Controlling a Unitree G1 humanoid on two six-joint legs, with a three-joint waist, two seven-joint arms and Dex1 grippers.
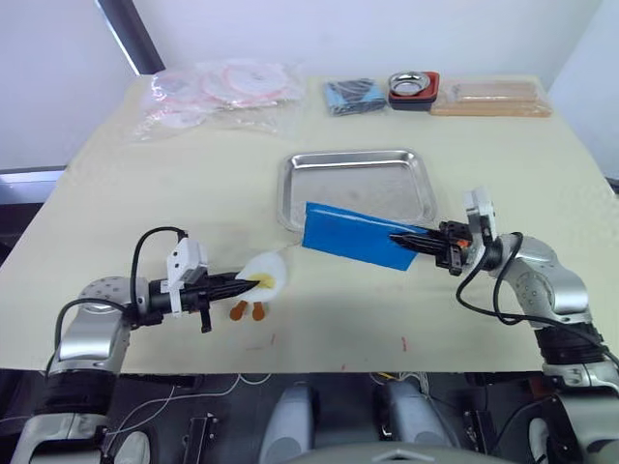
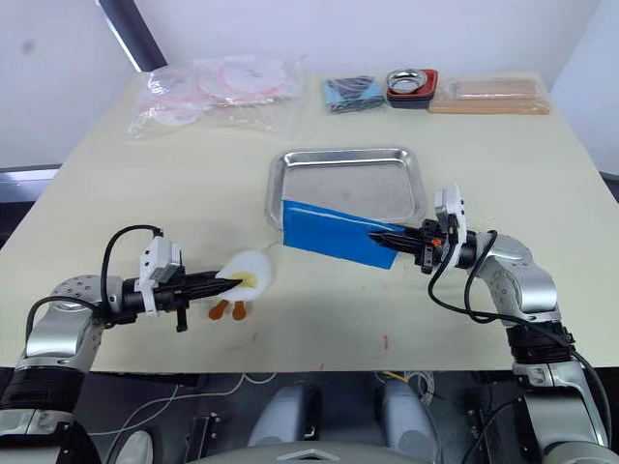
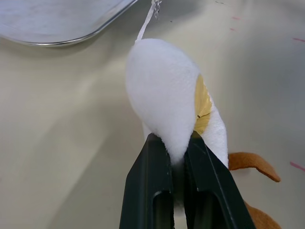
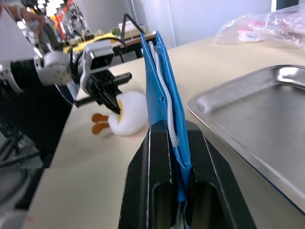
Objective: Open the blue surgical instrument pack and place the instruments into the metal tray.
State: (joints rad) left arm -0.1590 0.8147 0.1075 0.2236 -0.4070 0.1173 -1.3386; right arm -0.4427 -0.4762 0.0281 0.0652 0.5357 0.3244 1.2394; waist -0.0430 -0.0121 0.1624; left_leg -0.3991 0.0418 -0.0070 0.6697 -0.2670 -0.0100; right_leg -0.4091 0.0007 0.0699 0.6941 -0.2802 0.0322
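Cream bench [image 1: 193, 184] against pale walls | flat bright-blue fabric instrument pack [image 1: 353, 235] lifted over near rim of shiny steel rectangular tray [image 1: 358, 186], pinched edge-on in right jaws [image 1: 414, 242] | left jaws [image 1: 250, 281] clamp white plush duck toy [image 1: 265, 274]

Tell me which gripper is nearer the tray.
Right. The right gripper holds the blue pack right at the tray's near rim; the left gripper pinches a white plush toy farther out.
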